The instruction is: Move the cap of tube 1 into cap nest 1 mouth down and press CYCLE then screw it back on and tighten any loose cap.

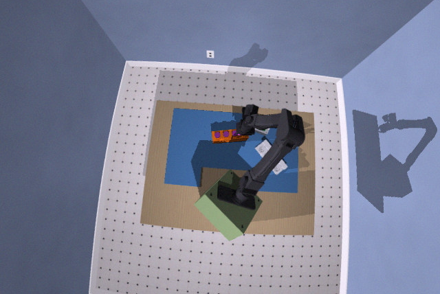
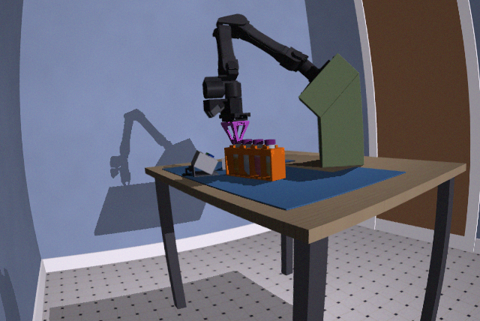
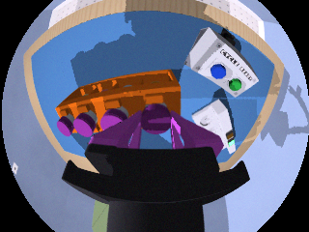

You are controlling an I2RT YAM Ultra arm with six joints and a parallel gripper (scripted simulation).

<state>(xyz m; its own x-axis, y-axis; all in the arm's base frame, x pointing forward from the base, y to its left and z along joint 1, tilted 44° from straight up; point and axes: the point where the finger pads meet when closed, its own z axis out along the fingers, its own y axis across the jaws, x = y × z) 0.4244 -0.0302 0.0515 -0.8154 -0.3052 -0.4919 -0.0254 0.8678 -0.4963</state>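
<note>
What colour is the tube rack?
Orange, with purple caps on top; clearest in the exterior view.

I'm looking at a lab-style bench setup inside a plain room: an orange tube rack [image 2: 254,162] with purple-capped tubes is standing on a blue mat [image 2: 310,187] covering a wooden table [image 2: 387,193], a small key console [image 3: 222,68] is sitting alongside, and blue walls, a brown door [image 2: 410,96] and dotted floor tiles [image 2: 232,294] are surrounding it.

A blue mat [image 2: 310,187] is lying on the wooden table [image 2: 387,197]; a brown door [image 2: 415,88] is standing behind.
</note>
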